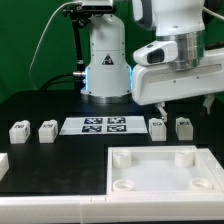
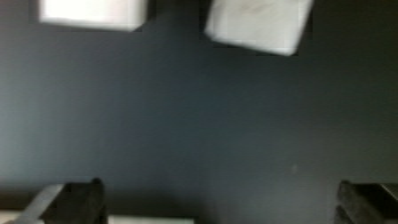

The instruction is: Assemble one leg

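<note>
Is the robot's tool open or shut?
Open. In the wrist view the tool holds its fingers far apart, with nothing gripped between them.

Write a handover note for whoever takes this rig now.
Pincer: open, empty, hovering near the two small white plastic rectangular leg posts on the exterior view's right.
Two more leg posts stand on that view's left, the marker board between the pairs.
The large white square tray-like piece lies in front, corner sockets empty.
Done: nothing grasped or fitted.
Left: grasp one leg post, seat it in a socket.
</note>
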